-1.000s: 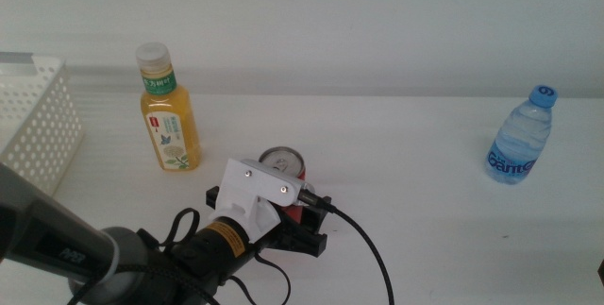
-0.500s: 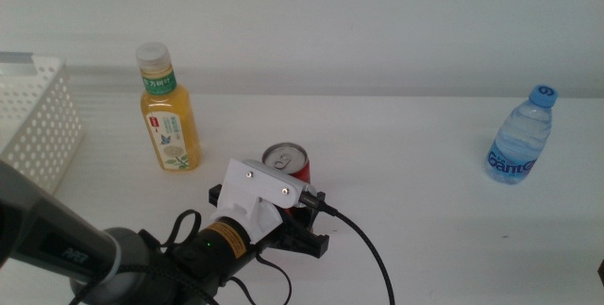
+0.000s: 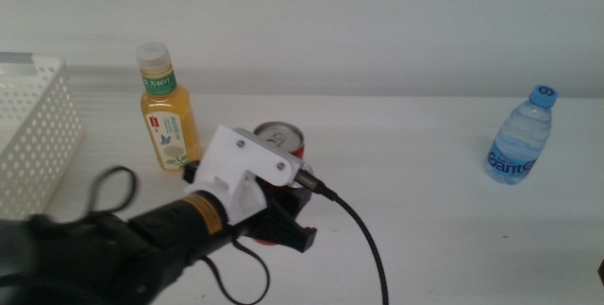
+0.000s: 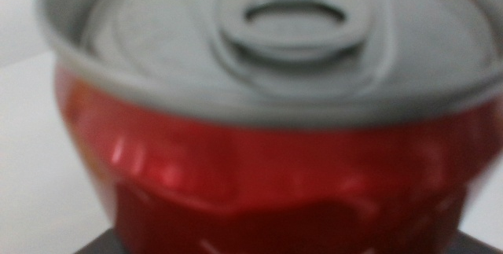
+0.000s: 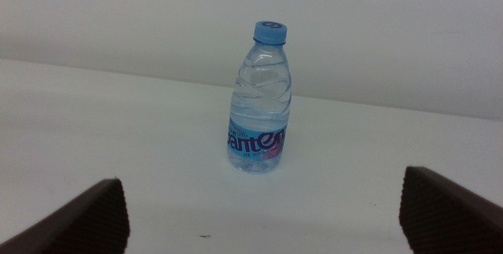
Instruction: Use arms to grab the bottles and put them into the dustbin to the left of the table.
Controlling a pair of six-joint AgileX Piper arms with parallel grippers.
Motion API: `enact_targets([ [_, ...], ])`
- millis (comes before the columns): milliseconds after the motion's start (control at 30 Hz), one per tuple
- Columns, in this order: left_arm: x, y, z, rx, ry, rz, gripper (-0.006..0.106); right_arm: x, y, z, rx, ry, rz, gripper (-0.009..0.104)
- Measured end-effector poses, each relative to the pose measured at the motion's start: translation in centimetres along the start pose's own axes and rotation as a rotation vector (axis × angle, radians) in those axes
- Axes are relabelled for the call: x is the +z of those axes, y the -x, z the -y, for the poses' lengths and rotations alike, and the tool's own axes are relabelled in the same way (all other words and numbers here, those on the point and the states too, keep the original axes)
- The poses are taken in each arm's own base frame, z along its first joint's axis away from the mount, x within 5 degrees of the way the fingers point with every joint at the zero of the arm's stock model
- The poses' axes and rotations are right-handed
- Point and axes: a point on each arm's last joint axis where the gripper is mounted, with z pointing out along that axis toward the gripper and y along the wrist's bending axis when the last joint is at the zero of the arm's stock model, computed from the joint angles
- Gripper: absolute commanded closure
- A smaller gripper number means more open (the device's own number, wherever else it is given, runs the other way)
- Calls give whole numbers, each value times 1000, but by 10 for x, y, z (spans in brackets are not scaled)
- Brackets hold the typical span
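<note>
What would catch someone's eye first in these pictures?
The left hand near the table's front middle, closed on a red can that fills the left wrist view. Behind it to the left stands an amber tea bottle, and a water bottle stands alone far right, before the open right hand.

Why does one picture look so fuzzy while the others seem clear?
Left wrist view: the can fills the frame, too close to focus, so it is soft all over. Middle view: the left arm is smeared with motion blur; the tea bottle is sharp. Right wrist view: the water bottle is crisp under even light.
</note>
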Motion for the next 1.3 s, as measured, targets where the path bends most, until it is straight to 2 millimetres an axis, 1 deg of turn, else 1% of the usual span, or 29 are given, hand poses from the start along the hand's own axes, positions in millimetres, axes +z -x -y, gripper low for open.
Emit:
enact_targets([
  [300, -49, 18, -6, -4, 23, -149, 102, 0, 0, 0, 0, 0, 0, 3],
  [667, -103, 21, -21, -84, 61, -347, 102, 0, 0, 0, 0, 0, 0, 3],
  [733, -111, 26, -24, -104, 70, -391, 102, 0, 0, 0, 0, 0, 0, 3],
  [900, -123, 42, -34, -108, 89, -477, 102, 0, 0, 0, 0, 0, 0, 3],
  [1067, -134, 57, -46, -90, 106, -523, 102, 0, 0, 0, 0, 0, 0, 3],
  [1167, -141, 63, -58, -93, 125, -538, 102, 0, 0, 0, 0, 0, 0, 3],
  [1300, -145, 74, -81, -114, 142, -551, 102, 0, 0, 0, 0, 0, 0, 3],
])
